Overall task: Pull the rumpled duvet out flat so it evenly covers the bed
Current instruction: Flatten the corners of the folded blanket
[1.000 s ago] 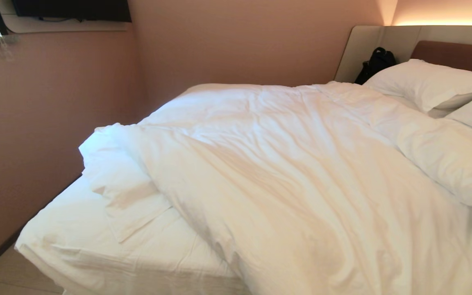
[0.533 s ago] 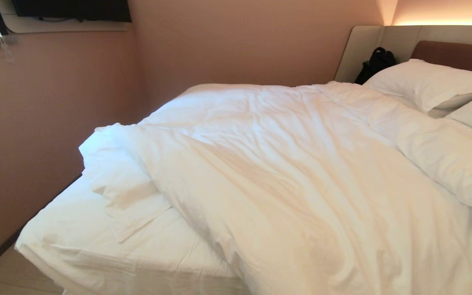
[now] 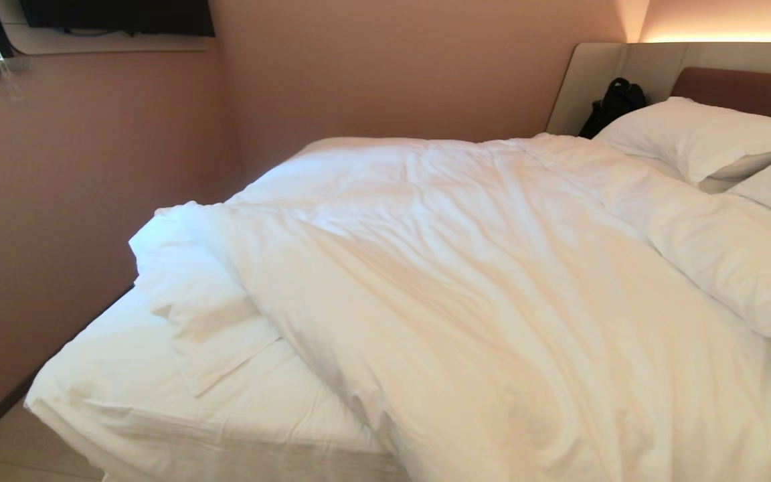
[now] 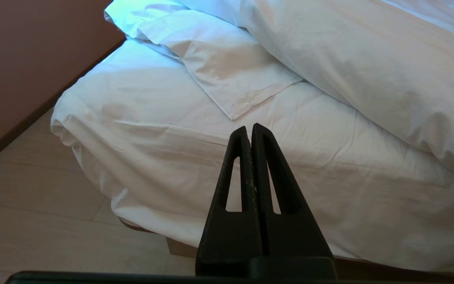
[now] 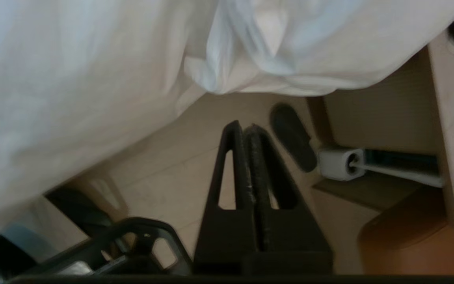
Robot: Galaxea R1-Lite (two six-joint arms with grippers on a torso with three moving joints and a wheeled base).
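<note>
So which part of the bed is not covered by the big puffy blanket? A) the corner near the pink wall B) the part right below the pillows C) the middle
A: the duvet is bunched back, leaving the sheet bare at the bed corner beside the wall.

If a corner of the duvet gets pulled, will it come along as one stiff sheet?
Probably not. The duvet lies in soft folds, so it likely stretches and bunches. Its puffy bulk suggests some drag. The overhang may slide.
</note>
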